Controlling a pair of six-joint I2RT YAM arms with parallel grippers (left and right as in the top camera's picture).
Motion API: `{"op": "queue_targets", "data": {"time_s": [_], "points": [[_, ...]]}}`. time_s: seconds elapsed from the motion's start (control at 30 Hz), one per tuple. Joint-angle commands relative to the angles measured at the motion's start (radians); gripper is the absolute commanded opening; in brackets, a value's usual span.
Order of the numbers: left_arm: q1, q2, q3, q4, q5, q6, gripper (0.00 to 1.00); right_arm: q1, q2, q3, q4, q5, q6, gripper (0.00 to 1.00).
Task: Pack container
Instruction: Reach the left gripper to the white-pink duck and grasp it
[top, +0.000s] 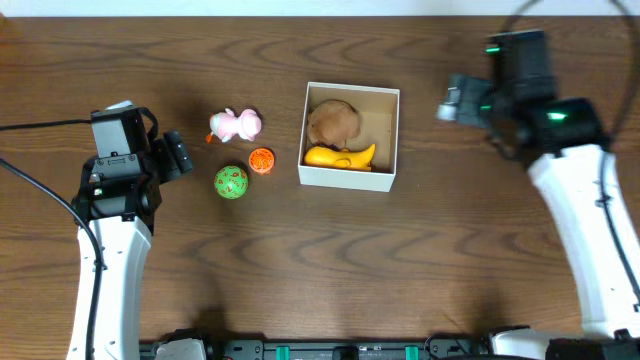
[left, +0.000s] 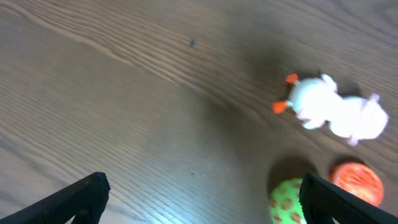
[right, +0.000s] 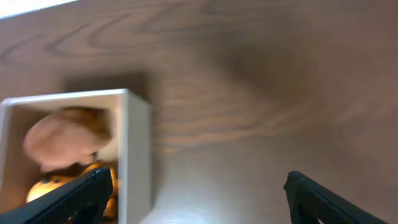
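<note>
Container (top: 349, 179): square, no long axis, mouth up, slightly askew.
Left gripper (left: 200, 199): spread wide, empty.
Right gripper (right: 199, 196): spread wide, empty.

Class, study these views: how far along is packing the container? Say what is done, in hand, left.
Done: a brown toy and a yellow toy lie in the container. In hand: nothing; the left gripper and right gripper are open and empty. Left: the pink-white toy, orange ball and green ball lie on the table.
</note>
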Motion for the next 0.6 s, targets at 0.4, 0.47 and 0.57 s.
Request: {"op": "queue_targets", "data": {"time_s": [0.4, 0.47, 0.57], "points": [[-0.094, 0.151, 0.116, 0.033, 0.185, 0.113, 0.89, -0.277, -0.005, 0.012, -0.086, -0.143, 0.011, 0.95], [-0.124, 0.227, 0.165, 0.032, 0.185, 0.14, 0.89, -0.277, -0.005, 0.012, -0.088, -0.143, 0.011, 0.94], [-0.161, 0.33, 0.232, 0.034, 0.182, 0.187, 0.89, -0.277, -0.005, 0.012, -0.093, -0.143, 0.011, 0.93]]}}
